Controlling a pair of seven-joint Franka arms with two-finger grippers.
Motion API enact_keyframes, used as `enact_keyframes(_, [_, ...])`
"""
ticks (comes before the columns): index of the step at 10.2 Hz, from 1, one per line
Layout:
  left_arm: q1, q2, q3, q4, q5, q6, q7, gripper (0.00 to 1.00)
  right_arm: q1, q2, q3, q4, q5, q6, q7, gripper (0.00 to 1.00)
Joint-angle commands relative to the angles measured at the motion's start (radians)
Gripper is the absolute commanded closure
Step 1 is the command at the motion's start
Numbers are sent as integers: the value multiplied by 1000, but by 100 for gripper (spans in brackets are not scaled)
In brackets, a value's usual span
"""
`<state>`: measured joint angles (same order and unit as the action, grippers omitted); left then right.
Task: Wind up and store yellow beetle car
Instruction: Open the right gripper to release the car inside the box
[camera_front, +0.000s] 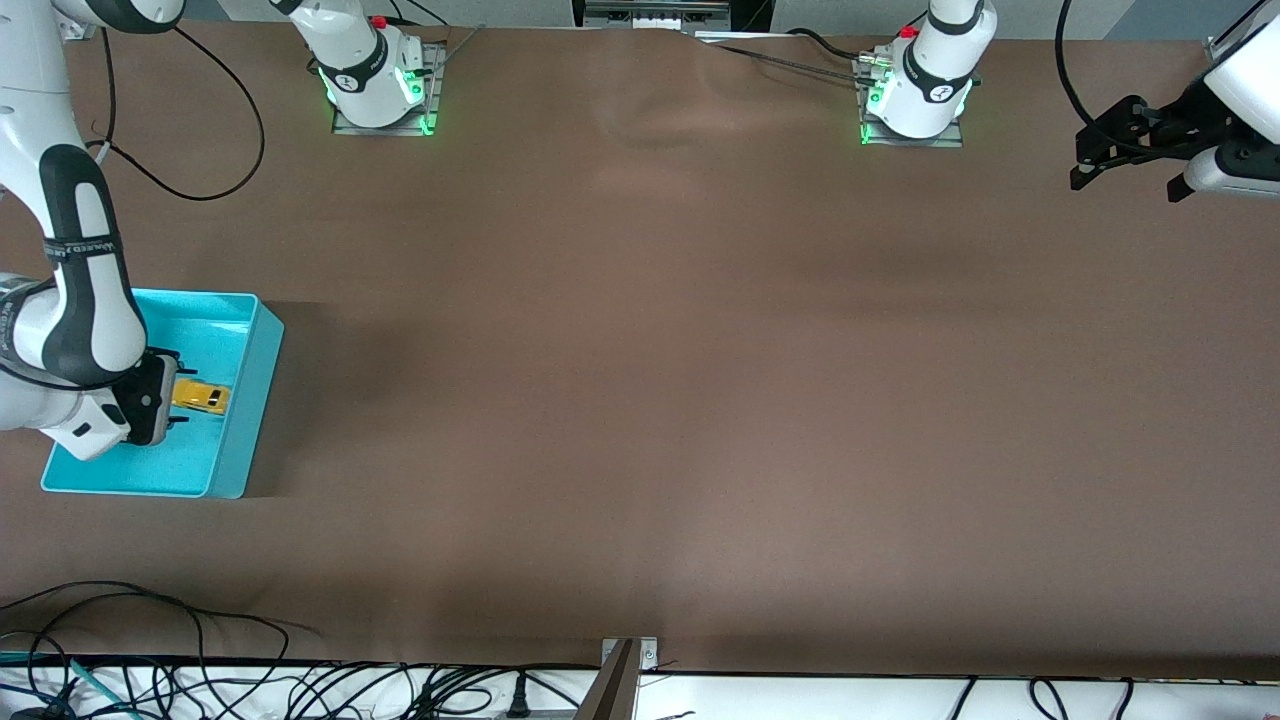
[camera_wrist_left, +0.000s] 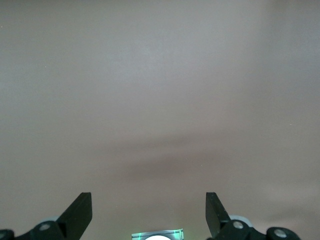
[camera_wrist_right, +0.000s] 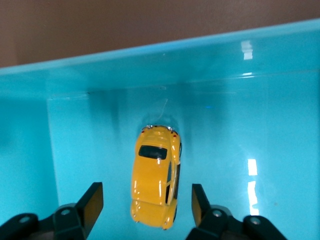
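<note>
Right gripper (camera_wrist_right: 147, 205) jaws parted around yellow beetle car (camera_wrist_right: 156, 175) in turquoise bin (camera_front: 262, 345) | lift straight up | left gripper (camera_wrist_left: 149, 212) waited, jaws wide, empty.

Yellow beetle car (camera_wrist_right: 155, 178), dark windows; turquoise bin (camera_front: 240, 420); brown table (camera_front: 700, 400).

My right arm is covering the turquoise bin (camera_front: 255, 380) at its right-arm-end wall and part of its floor in the front view. My right gripper (camera_front: 180, 388) is hiding the yellow beetle car (camera_front: 203, 398) at its rear end there; wheels are reading too small to tell. In the right wrist view the frame edge is cutting off my right jaws at their bases, and the bin's walls are running out of frame. The left gripper (camera_front: 1125, 170) is sitting partly out of frame at the front view's edge.
</note>
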<state>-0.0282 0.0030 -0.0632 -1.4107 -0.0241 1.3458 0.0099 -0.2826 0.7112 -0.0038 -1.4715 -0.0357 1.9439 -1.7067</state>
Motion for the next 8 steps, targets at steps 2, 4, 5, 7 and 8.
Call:
enact_keyframes(2, [2, 3, 0, 22, -8, -20, -5, 0, -3, -123, 16, -10, 33, -158, 173, 16])
enact_keyframes(4, [2, 3, 2, 22, -8, -20, -5, 0, -1, -203, 65, -10, 31, -203, 345, 15])
enact_keyframes(5, [2, 3, 2, 22, -8, -20, -5, 0, -1, -220, 80, -10, 31, -227, 410, 15])
enact_keyframes(7, [2, 3, 2, 22, -8, -20, -5, 0, -1, -265, 123, -10, 33, -233, 557, 15])
enact_keyframes(8, [2, 3, 2, 22, -8, -20, -5, 0, -1, -286, 145, -9, 31, -238, 640, 15])
